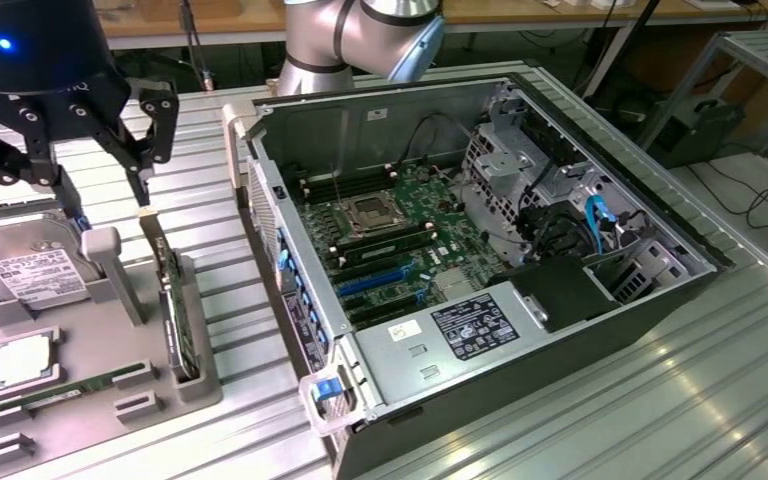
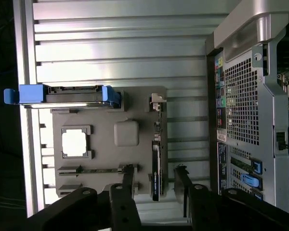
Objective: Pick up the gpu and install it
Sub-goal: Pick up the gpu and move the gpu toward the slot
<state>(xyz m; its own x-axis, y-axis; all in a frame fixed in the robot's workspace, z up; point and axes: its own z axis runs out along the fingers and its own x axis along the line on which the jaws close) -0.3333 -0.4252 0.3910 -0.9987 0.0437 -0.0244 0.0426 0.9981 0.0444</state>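
Silver hard drive with white label (image 1: 31, 262) sits on the exterior view's left of the fingers. Black metal fingers (image 1: 137, 185) (image 2: 129, 179) are spread open and hold nothing. Thin dark gpu card (image 1: 171, 300) (image 2: 155, 163) stands on edge in grey plastic tray (image 1: 91, 345), below the gap between them, untouched. Open metal computer case (image 1: 357, 125) lies well to their right on the slatted metal counter (image 1: 211, 180).

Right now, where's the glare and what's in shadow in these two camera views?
Exterior view: light sheens off the metal table at that view's lower right; the computer case interior is partly in shadow. Wrist view: a washed-out bright strip runs beside the hard drive, and the gripper is a dark silhouette against the grey tray.
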